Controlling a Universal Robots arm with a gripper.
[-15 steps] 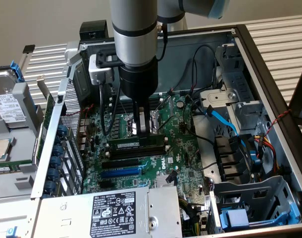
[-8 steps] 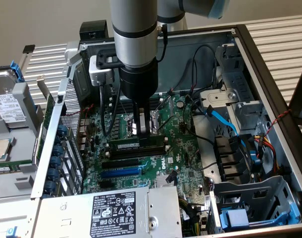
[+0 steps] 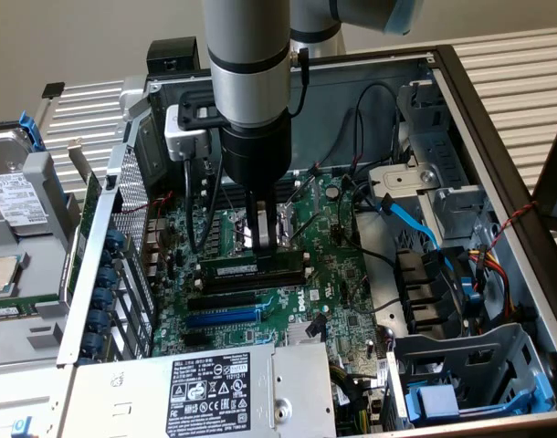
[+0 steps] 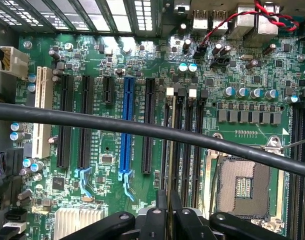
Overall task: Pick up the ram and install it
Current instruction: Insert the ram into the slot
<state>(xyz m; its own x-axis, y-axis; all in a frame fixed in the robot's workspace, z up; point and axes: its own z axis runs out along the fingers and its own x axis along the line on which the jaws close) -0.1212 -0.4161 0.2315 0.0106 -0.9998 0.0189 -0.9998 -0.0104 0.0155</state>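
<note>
My gripper (image 3: pixel 266 248) reaches straight down into the open computer case, over the motherboard (image 3: pixel 338 274). The ram (image 3: pixel 225 270), a thin green stick with a pale label, lies along the black memory slot nearest the blue slot just below the fingers. The fingers stand close together on its upper edge, so the gripper looks shut on the ram. Seen from the wrist, the gripper (image 4: pixel 167 207) sits in line with the row of black memory slots (image 4: pixel 185 145), whose white latches (image 4: pixel 169 92) show at the far end.
A black cable (image 4: pixel 142 129) crosses the wrist view. The CPU socket (image 4: pixel 242 187) lies beside the memory slots, and a blue slot (image 3: pixel 222 317) is nearer the power supply (image 3: pixel 215 388). A drive cage (image 3: pixel 461 365) and a blue cable (image 3: pixel 415 228) crowd the exterior view's right.
</note>
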